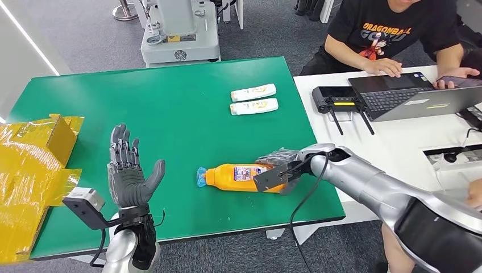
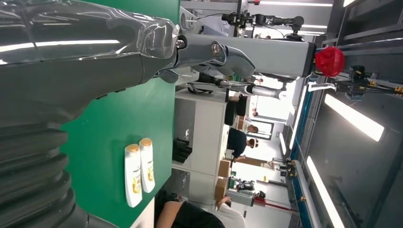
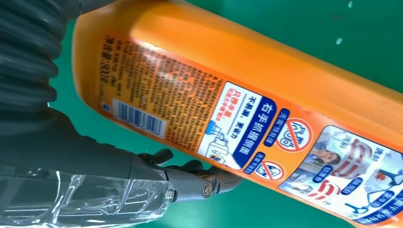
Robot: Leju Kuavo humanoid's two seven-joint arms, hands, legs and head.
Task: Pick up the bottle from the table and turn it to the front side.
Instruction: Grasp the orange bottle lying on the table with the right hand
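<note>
An orange bottle [image 1: 239,175] with a blue cap lies on its side on the green table [image 1: 170,102], cap pointing left. Its back label with a barcode faces up, seen close in the right wrist view [image 3: 247,80]. My right hand [image 1: 284,165] is open around the bottle's base end, with fingers over the far side and the thumb [image 3: 199,183] against the near side. My left hand [image 1: 131,170] is held up open above the table's near left part, palm turned right, well apart from the bottle; its thumb [image 2: 228,57] sticks out with nothing in it.
Two small white bottles [image 1: 254,99] lie side by side at the table's far right. Crumpled yellow packaging [image 1: 34,165] sits at the left edge. On the white table to the right are a laptop [image 1: 409,96] and a controller [image 1: 338,98], with a seated person [image 1: 386,28] behind them.
</note>
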